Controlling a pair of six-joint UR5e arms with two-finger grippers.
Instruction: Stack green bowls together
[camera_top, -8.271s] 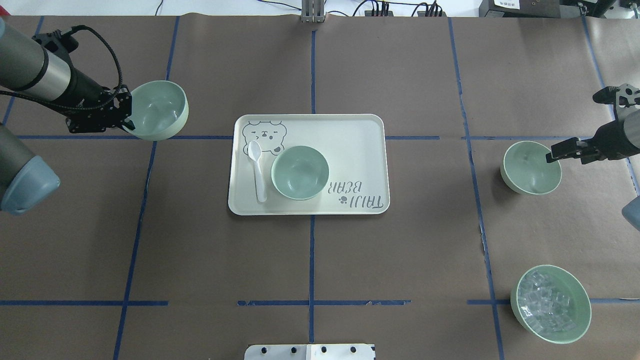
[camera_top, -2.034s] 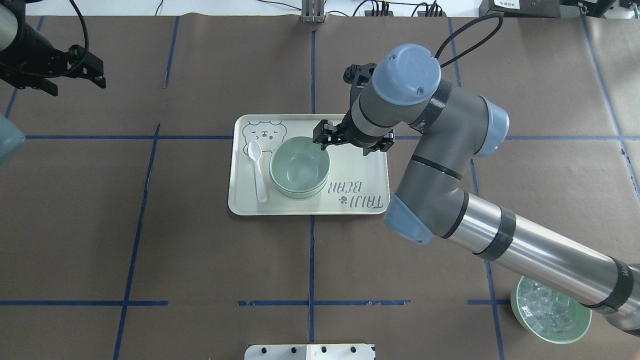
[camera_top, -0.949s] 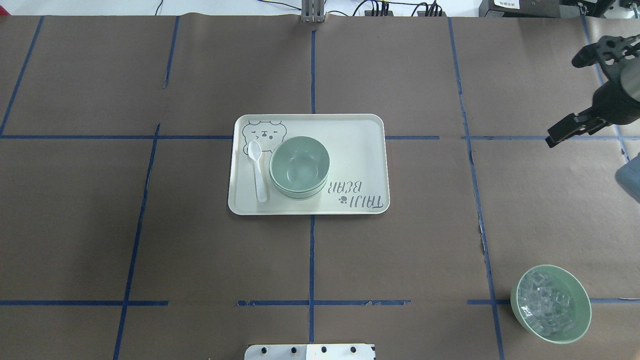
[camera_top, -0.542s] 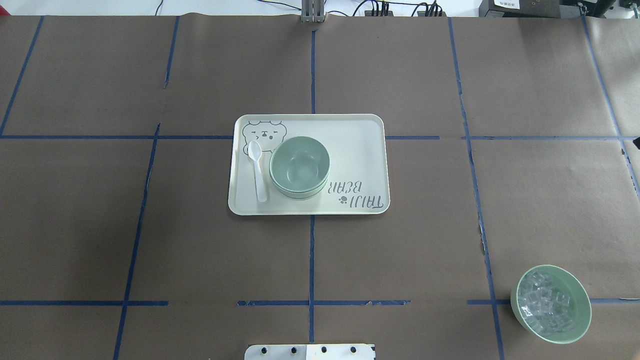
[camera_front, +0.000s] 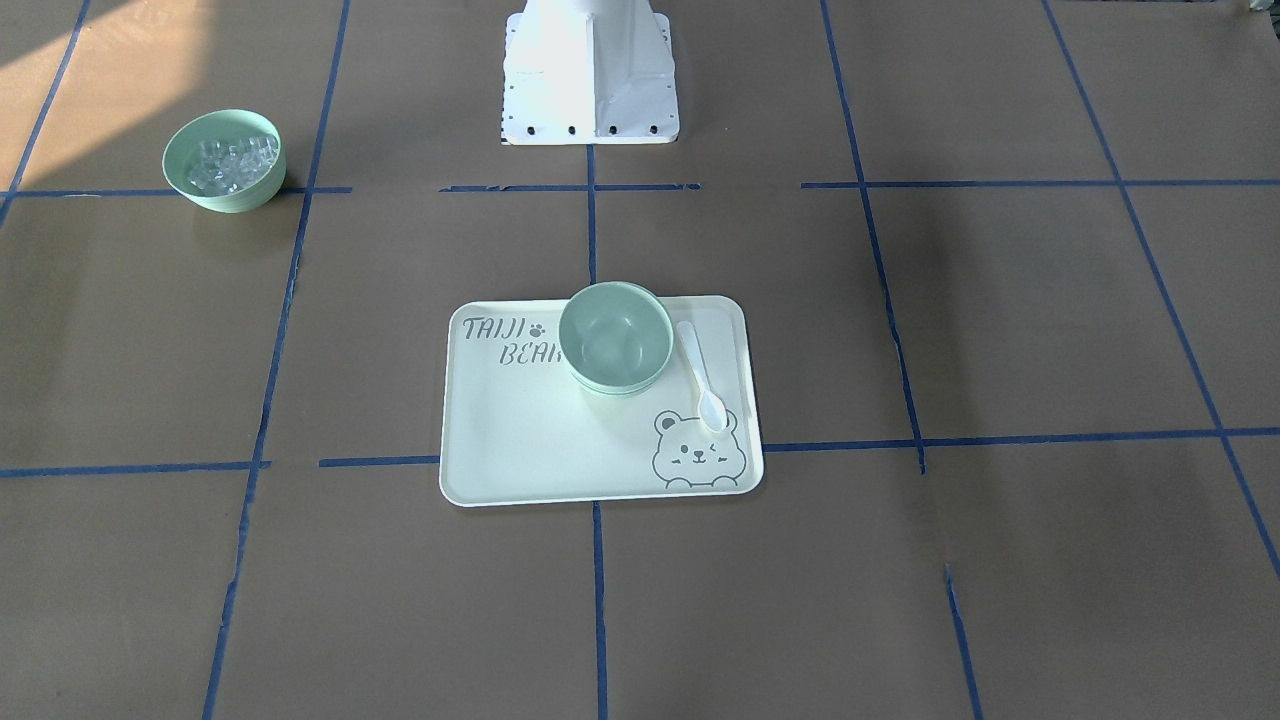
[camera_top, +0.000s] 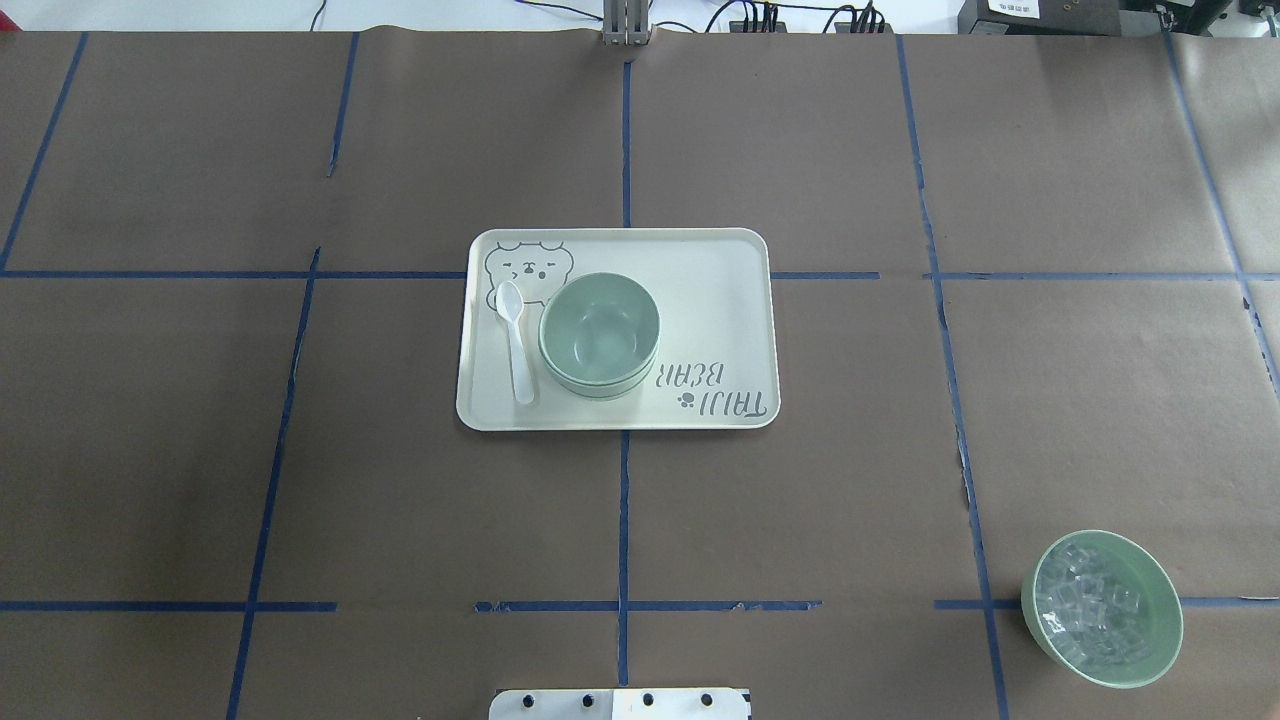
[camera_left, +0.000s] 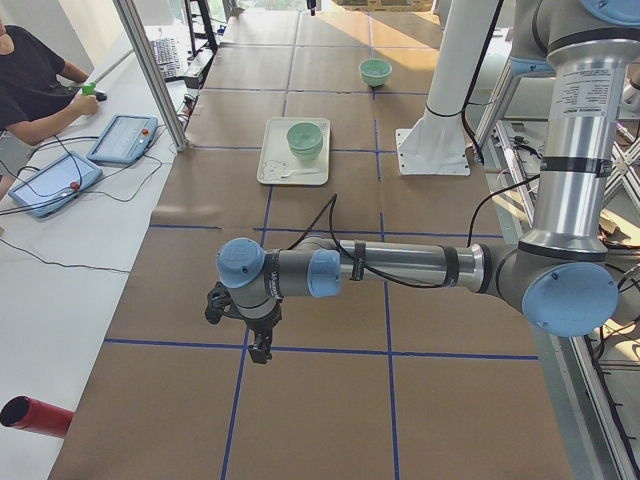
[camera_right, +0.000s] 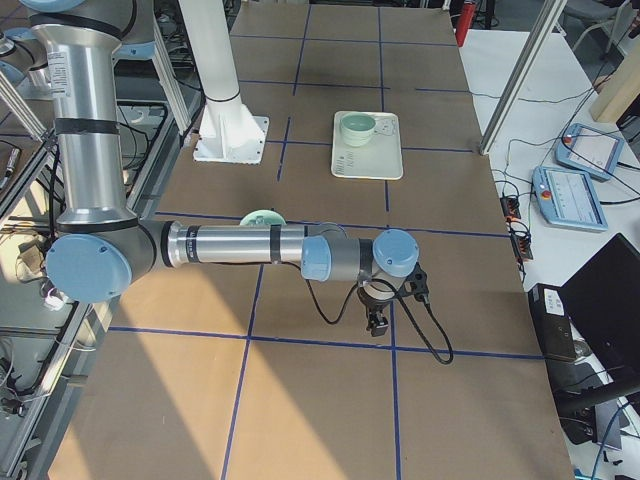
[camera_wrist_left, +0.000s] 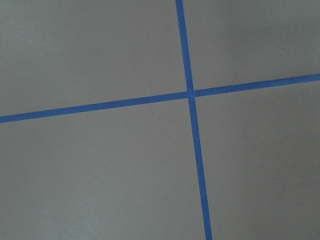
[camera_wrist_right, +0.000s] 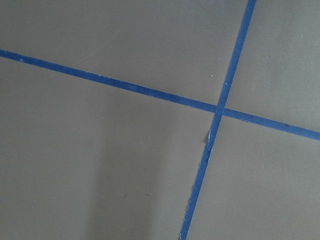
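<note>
The green bowls (camera_top: 599, 335) stand nested in one stack on the pale bear-print tray (camera_top: 720, 300) at the table's middle. The stack also shows in the front-facing view (camera_front: 615, 337), the left view (camera_left: 305, 138) and the right view (camera_right: 357, 127). My left gripper (camera_left: 258, 350) hangs over bare paper far off the table's left end. My right gripper (camera_right: 377, 325) hangs over bare paper far off the right end. Both show only in the side views, so I cannot tell whether they are open or shut. The wrist views show only brown paper and blue tape.
A white spoon (camera_top: 517, 340) lies on the tray beside the stack. A green bowl with clear cubes (camera_top: 1102, 608) stands at the near right. A person (camera_left: 30, 75) sits at tablets (camera_left: 50, 182) beyond the far edge.
The bowls that stood apart are now one stack on the tray. The right arm has swung away from the tray and out of the overhead view; the left arm left it earlier.
</note>
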